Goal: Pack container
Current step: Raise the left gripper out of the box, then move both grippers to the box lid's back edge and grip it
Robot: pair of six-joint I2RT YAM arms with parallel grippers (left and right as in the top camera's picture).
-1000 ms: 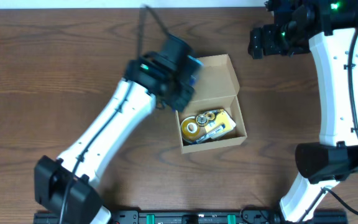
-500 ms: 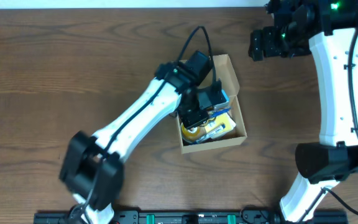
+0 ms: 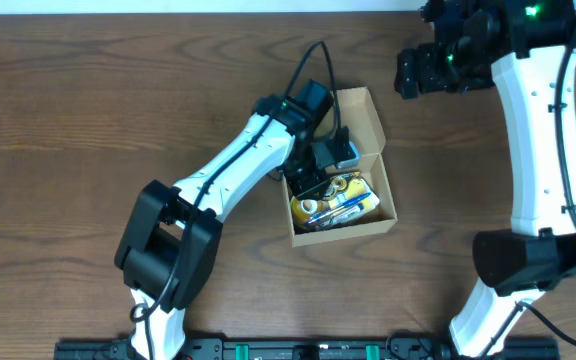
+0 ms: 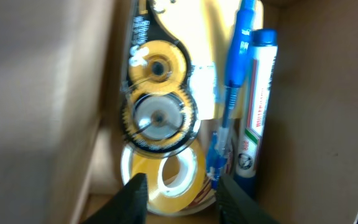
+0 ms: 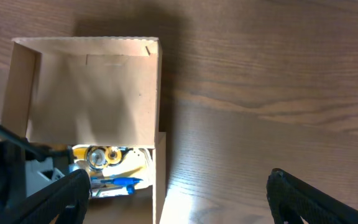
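Note:
The container (image 3: pixel 344 231) is a tan cardboard box with its flap lid (image 3: pixel 356 122) standing open. My left gripper (image 3: pixel 319 173) reaches down into it. In the left wrist view the left gripper (image 4: pixel 182 200) is open, with nothing between its fingers, just above a roll of clear tape (image 4: pixel 166 177). A yellow correction-tape dispenser (image 4: pixel 157 93), a blue pen (image 4: pixel 232 93) and a blue-capped glue stick (image 4: pixel 258 112) lie loose in the box. My right gripper (image 3: pixel 410 72) hangs wide open at the back right, away from the box; in its own view the right gripper (image 5: pixel 188 199) is over bare table beside the container (image 5: pixel 159 174).
The table (image 3: pixel 88 120) is dark brown wood. The left arm's black cable (image 3: pixel 308 60) loops up over the box lid. The right arm's base (image 3: pixel 528 260) stands at the right front.
The left arm moved down into the box with the blue pen. Its jaws have opened and the pen now lies in the box. The right arm has not moved.

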